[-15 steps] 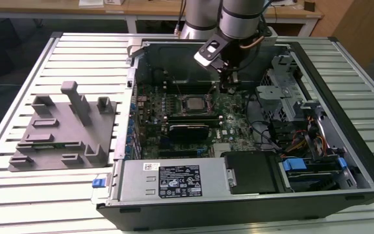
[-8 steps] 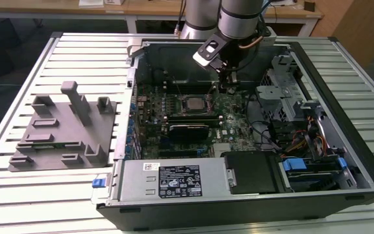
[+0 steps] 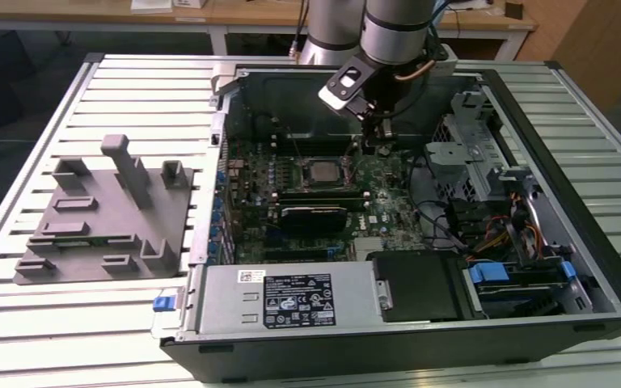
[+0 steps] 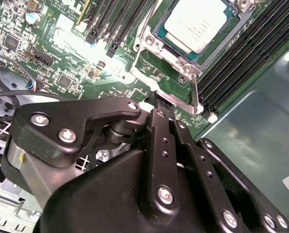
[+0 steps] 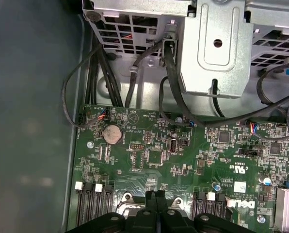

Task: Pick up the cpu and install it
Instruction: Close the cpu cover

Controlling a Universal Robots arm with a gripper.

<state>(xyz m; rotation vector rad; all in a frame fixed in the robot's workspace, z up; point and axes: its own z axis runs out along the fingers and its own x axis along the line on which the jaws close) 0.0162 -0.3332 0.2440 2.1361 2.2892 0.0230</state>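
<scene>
Cpu: you had it lying flat in the socket frame on the motherboard, pale metal top facing up out of the open computer case. Square, so no long axis; in the exterior view its sides ran parallel with the board's edges.
Gripper: you had it over the board, just to the exterior view's right of the socket, fingers pressed together and gripping nothing.
Memory slots: beside the socket.
Grey fixture block: on the slatted table, at the exterior view's left of the case.
</scene>
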